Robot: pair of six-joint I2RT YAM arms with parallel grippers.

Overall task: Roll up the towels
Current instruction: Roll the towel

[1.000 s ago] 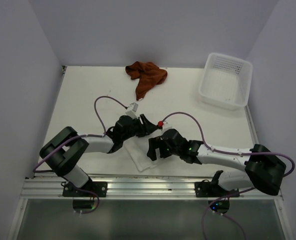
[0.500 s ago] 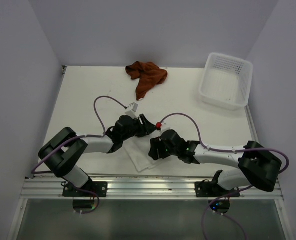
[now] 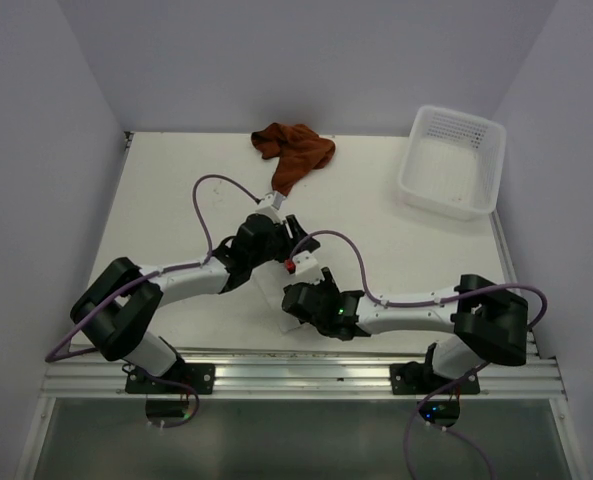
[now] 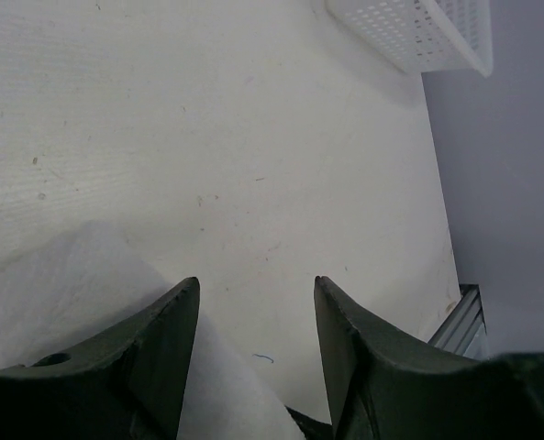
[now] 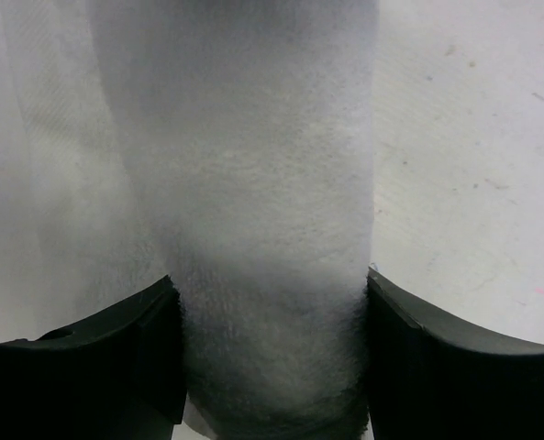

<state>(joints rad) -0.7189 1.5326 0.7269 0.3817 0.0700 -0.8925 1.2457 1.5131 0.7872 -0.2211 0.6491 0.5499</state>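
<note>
Right gripper (image 5: 270,275): pinching white towel (image 5: 272,183) at its rolled part. Left gripper (image 4: 256,280): jaws spread, towel corner beneath one finger.

White towel (image 3: 273,296): lying near-side, approx centre, partly rolled. Rolled part (image 5: 272,211) forming thick fuzzy cylinder, sitting btwn fingers of right gripper (image 5: 272,312), touching both. Flat unrolled part spreading to left of roll in right wrist view, showing faint weave.

Rust-orange towel (image 3: 294,152): lying crumpled in heap at far edge, centre, w/ one tail trailing toward near side. Sitting well apart from white towel, not yet rolled.
</note>
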